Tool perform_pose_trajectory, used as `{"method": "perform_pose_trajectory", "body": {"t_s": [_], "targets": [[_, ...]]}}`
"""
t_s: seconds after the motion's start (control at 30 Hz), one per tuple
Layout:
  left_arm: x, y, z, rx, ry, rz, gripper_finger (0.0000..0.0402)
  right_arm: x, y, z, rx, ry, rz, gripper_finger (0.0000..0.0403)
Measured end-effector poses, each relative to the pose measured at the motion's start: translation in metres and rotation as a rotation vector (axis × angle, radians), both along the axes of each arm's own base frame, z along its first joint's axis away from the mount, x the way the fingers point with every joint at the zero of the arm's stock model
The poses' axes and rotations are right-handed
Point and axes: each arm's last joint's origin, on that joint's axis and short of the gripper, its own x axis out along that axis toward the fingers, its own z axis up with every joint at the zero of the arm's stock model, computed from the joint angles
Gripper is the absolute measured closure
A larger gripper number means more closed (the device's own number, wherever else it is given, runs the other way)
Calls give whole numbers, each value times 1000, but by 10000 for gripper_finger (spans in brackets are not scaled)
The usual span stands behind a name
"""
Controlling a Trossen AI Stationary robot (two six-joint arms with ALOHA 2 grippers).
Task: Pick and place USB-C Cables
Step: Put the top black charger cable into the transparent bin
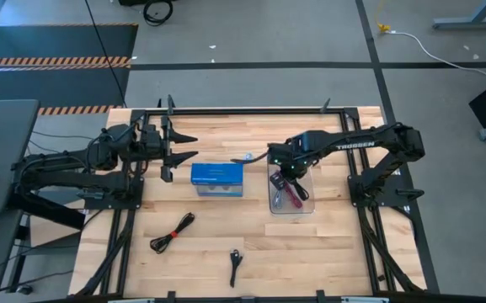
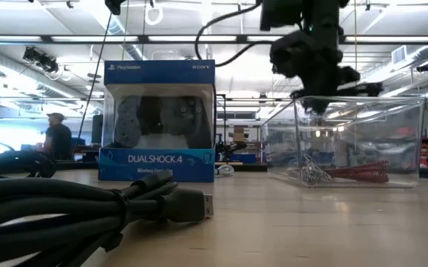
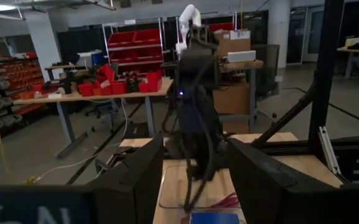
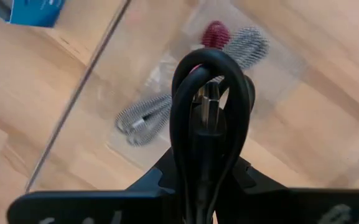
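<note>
1. Right gripper [image 1: 278, 174] was seen poised over the clear plastic tray [image 1: 308, 206], at the tray's far-left corner in the high view, and its fingers were closed on a looped black cable [image 4: 207, 124].
2. That black cable was shown by the right wrist view as a folded bundle standing up between the dark fingers, with a metal plug visible inside the loop.
3. Below the held cable, a grey braided cable [image 4: 143, 118] and a magenta-purple cable [image 4: 215, 32] were seen lying on the tray floor.
4. Across the table, in the low view, the reddish cable [image 2: 358, 172] and the grey one [image 2: 311, 175] were seen resting at the bottom of the tray [image 2: 414, 141], with the right gripper [image 2: 319, 104] hanging just above the tray's rim.
5. A blue box [image 1: 217, 178] was stood just to the left of the tray, between the two arms.
6. Two further black cables were left on the bare wood nearer the front edge: one [image 1: 172, 233] front-left of the box, and a smaller one [image 1: 235, 266] well apart from it, toward the middle front.
7. One thick black cable bundle [image 2: 87, 211] was seen filling the near foreground of the low view.
8. Left gripper [image 1: 179, 148] was held at the table's far-left side, left of the blue box, with its fingers spread apart and nothing between them.
</note>
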Motion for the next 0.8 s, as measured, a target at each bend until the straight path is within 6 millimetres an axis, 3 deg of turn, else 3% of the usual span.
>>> {"method": "perform_pose_trajectory", "body": {"t_s": [0.13, 0.37, 0.57, 0.8], "targets": [[0, 0, -1, -1, 6, 0, 216, -1, 2, -16, 0, -3, 4, 336], [-1, 0, 0, -1, 2, 0, 216, -1, 3, -15, -71, -11, 35, 284], [-1, 0, 0, -4, 7, 0, 216, 4, 2, 3, -137, -79, 96, 257], [-1, 0, -2, -8, 23, 0, 216, 11, 3, 44, -170, -190, 162, 241]]}}
